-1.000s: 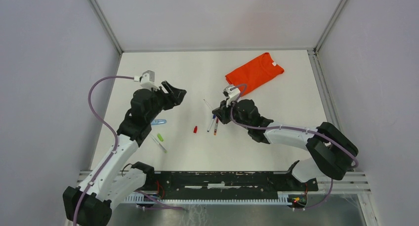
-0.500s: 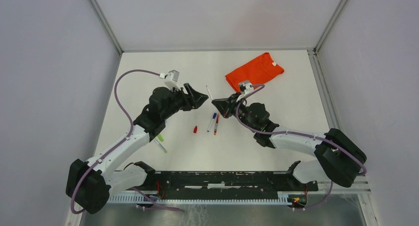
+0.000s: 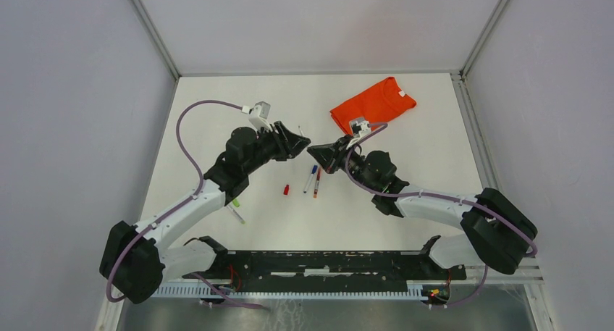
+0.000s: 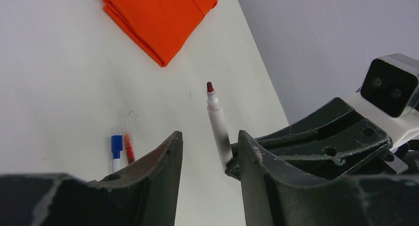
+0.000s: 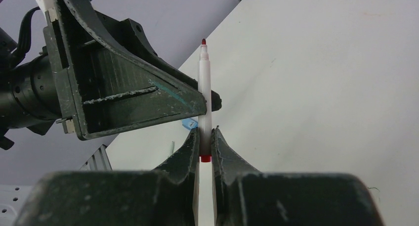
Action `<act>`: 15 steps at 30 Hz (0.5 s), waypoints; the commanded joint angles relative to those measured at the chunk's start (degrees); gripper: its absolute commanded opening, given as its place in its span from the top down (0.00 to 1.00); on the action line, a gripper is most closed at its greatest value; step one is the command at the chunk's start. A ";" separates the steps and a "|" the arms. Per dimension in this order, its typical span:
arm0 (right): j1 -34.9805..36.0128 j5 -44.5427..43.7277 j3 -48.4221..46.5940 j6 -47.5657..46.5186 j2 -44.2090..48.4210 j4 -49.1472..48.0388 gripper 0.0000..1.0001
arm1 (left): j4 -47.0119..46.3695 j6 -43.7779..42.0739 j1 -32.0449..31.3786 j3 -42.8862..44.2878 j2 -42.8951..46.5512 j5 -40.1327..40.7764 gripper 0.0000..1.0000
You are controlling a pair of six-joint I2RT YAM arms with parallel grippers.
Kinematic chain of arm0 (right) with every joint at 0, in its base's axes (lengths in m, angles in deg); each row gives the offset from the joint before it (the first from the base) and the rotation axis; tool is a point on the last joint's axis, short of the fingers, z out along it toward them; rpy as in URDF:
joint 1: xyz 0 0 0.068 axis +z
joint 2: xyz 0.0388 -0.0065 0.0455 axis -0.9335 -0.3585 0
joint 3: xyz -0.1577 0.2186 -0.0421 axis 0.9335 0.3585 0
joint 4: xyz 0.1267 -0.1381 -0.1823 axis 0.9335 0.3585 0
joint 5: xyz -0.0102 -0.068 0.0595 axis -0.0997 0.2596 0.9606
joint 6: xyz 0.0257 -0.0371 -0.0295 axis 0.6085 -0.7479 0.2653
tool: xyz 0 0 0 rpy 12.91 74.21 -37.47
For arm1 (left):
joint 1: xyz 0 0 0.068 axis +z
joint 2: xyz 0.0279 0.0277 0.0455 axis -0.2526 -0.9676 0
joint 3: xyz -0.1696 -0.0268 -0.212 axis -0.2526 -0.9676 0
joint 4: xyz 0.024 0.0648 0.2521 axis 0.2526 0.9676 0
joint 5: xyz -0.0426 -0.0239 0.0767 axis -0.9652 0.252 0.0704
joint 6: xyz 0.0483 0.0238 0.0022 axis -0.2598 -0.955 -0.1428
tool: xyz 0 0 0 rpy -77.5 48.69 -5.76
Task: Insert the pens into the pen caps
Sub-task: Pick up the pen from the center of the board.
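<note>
A: Where do we have the red pen [image 5: 204, 87]?

B: We see it upright in the air above the middle of the table [image 3: 420, 164], with its bare red tip up and the white barrel below. The right gripper [image 5: 205, 137] pinches it low down. Both fingers are pressed on the barrel just above its red bottom end.

A: And the left gripper [image 4: 210, 139]?

B: We find it nose to nose with the right one. Its jaws stand apart. From its own wrist camera the barrel rises in the gap between them, nearer the finger [image 4: 257, 161] on the right gripper's side. We cannot tell whether that finger touches the barrel. On the other side we see clear space.

A: What do we have lying on the table?

B: Just on the near side of the grippers lie a blue pen [image 3: 311, 177] and an orange pen [image 3: 317, 182], side by side and almost touching. A red cap [image 3: 287, 190] lies a little to their left, apart from them. Further left, beside the left arm, we see a green cap [image 3: 234, 200] and a thin pen [image 3: 237, 216] just nearer the bases. We cannot make out that pen's colour.

A: Anything beyond?

B: A folded orange shirt [image 3: 373, 105] lies toward the far right, well apart from the pens.
</note>
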 commanded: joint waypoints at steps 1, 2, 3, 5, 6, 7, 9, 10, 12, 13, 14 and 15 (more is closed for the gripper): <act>-0.18 1.53 -1.50 0.79 0.71 -3.66 1.00 | -5.22 2.99 -0.34 1.63 -0.72 0.32 0.51; -0.19 1.43 -1.50 0.72 0.64 -3.71 1.00 | -5.43 3.13 -0.38 1.81 -1.01 0.16 0.53; -0.19 1.36 -1.59 0.73 0.49 -3.68 1.00 | -5.64 3.25 -0.43 1.99 -1.25 -0.09 0.55; -0.19 1.25 -1.84 0.70 0.28 -3.67 1.00 | -6.06 3.57 -0.62 2.21 -1.52 -0.36 0.60; -0.24 1.18 -2.00 0.67 0.11 -3.66 1.00 | -6.19 3.75 -0.77 2.24 -1.51 -0.49 0.62; -0.25 1.08 -2.03 0.68 -0.07 -3.66 1.00 | -6.35 4.07 -0.85 2.11 -1.39 -0.59 0.65; -0.29 0.69 -2.19 0.52 -0.30 -3.83 1.00 | -6.63 4.48 -1.21 1.85 -1.25 -0.77 0.68; -0.25 0.50 -2.32 0.43 -0.34 -3.93 1.00 | -6.64 4.65 -1.37 1.73 -1.13 -0.85 0.69; -0.34 0.20 -2.46 0.20 -0.45 -4.09 1.00 | -6.64 4.89 -1.66 1.47 -0.86 -1.05 0.70; -0.33 -0.02 -2.60 0.10 -0.55 -4.10 1.00 | -6.64 5.06 -1.80 1.32 -0.86 -1.09 0.70; -0.33 -0.20 -2.64 0.09 -0.59 -4.18 1.00 | -6.63 5.19 -1.95 1.20 -0.76 -1.13 0.70; -0.38 -0.33 -2.73 0.07 -0.72 -4.26 1.00 | -6.64 5.34 -2.00 1.20 -0.77 -1.25 0.71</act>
